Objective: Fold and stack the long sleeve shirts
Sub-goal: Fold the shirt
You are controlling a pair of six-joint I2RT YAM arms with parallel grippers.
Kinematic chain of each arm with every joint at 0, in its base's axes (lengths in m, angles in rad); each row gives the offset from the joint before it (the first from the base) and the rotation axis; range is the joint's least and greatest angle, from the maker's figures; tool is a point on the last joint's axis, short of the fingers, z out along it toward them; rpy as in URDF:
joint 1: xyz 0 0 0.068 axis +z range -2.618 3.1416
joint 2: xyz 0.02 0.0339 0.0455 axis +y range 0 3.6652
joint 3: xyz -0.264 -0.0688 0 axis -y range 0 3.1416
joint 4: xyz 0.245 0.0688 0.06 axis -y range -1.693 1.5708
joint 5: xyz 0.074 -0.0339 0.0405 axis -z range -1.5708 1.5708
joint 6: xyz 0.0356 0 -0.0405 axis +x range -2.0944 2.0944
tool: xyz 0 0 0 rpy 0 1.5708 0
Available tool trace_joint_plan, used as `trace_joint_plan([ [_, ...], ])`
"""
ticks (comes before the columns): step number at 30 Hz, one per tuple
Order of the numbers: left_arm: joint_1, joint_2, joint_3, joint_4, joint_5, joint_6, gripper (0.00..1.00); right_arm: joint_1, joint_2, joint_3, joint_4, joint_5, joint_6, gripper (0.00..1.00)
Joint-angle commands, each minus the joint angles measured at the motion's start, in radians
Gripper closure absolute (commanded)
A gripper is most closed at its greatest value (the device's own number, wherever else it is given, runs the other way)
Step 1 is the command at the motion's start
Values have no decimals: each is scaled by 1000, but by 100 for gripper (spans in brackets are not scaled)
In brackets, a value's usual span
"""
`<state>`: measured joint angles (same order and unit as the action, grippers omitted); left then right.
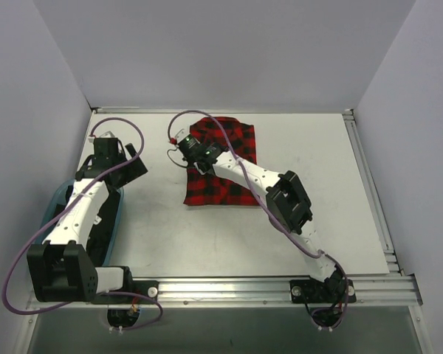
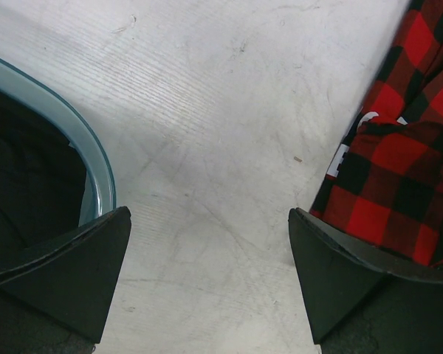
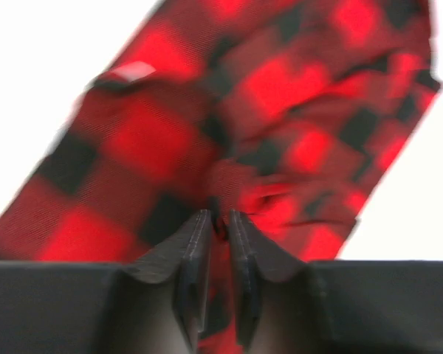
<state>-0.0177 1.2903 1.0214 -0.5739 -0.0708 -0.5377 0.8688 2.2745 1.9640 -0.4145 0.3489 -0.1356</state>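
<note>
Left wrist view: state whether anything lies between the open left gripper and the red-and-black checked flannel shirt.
Nothing visible does. Only bare white table lies between the left gripper and the red-and-black checked flannel shirt at the view's right edge. The teal-rimmed tub sits on the opposite side.

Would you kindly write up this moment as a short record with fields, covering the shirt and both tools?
garment: flannel shirt, red-and-black check, lying in a rough rectangle on the table
right tool: closed on a pinch of the shirt's fabric
left tool: open, empty, over bare table between the shirt and the bin
bin: teal rim, dark inside, at the table's left side
</note>
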Motion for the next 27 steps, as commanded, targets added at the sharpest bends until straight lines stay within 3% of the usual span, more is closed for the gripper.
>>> trace_joint_plan([
  [1,7,-20,2,20,23,5,3,-77,-18,79,-1,61,-16,81],
  [5,5,-8,2,25,48,12,3,-125,-9,144,0,84,-7,54],
  [8,5,-8,-4,43,97,18,3,-140,-77,130,0,78,34,45],
  [13,-88,-20,-14,85,180,12,3,-183,-297,-118,-4,-91,249,44],
  [18,-301,-40,-18,130,203,-112,5,-286,-545,-408,58,-513,522,46],
  [21,-419,-25,-27,210,180,-180,10,-318,-633,-566,163,-682,596,47],
  [27,-498,124,-11,345,187,-245,31,-352,-652,-741,420,-885,797,50],
])
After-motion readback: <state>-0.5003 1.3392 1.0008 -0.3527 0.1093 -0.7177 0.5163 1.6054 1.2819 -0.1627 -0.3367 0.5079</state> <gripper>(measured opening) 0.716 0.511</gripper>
